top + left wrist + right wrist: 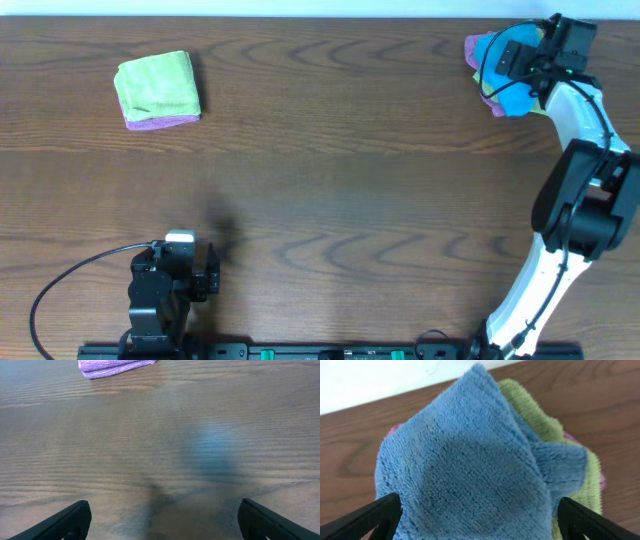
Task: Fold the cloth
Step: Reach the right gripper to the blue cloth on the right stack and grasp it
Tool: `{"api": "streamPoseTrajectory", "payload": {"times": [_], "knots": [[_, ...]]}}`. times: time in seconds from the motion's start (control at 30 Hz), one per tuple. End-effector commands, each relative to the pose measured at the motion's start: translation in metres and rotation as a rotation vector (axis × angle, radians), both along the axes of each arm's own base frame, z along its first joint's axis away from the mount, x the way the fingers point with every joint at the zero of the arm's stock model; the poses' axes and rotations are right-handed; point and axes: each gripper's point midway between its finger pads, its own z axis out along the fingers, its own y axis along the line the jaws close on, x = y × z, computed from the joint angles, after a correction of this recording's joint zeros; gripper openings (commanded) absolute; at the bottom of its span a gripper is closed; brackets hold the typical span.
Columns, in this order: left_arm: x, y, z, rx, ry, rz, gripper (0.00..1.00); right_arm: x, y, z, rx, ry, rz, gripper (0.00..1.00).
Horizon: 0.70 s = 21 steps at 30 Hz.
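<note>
The bright blue cloth (512,97) lies crumpled on a small pile at the table's far right corner, over a lime-green cloth (490,96) and a purple one. In the right wrist view the blue cloth (470,470) fills the frame, bunched up. My right gripper (522,62) hovers right over it, jaws wide open (480,520) with the blue fabric still below the fingertips. My left gripper (207,272) is open and empty near the front left edge, over bare wood (162,517).
A folded stack, lime-green cloth (157,83) over purple cloth (160,122), sits at the far left; its purple edge shows in the left wrist view (115,367). A black cable (70,280) loops by the left arm. The table's back edge meets a white wall.
</note>
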Motion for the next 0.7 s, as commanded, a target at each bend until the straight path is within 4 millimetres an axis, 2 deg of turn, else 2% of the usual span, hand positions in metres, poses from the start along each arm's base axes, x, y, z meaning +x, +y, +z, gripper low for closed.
{"api": "streamPoseTrajectory", "payload": {"times": [0.0, 0.07, 0.27, 0.33, 0.47, 0.57, 0.67], "knots": [[-0.001, 0.004, -0.003, 0.022, 0.005, 0.011, 0.95, 0.002, -0.001, -0.014, 0.026, 0.012, -0.008, 0.99], [-0.001, 0.004, -0.003, 0.022, 0.005, 0.011, 0.95, 0.002, -0.001, -0.019, 0.028, 0.019, -0.008, 0.99], [-0.001, 0.004, -0.003, 0.022, 0.005, 0.011, 0.95, 0.002, -0.001, -0.026, 0.030, 0.025, -0.008, 0.84], [-0.001, 0.004, -0.003, 0.022, 0.005, 0.011, 0.95, 0.002, -0.001, -0.028, 0.031, 0.029, -0.008, 0.72], [-0.001, 0.004, -0.003, 0.022, 0.005, 0.011, 0.95, 0.002, -0.001, -0.024, 0.029, 0.024, -0.008, 0.27], [-0.001, 0.004, -0.003, 0.022, 0.005, 0.011, 0.95, 0.002, -0.001, -0.012, 0.025, 0.008, -0.008, 0.01], [-0.001, 0.004, -0.003, 0.022, 0.005, 0.011, 0.95, 0.000, 0.000, 0.014, 0.019, -0.015, -0.006, 0.01]]}}
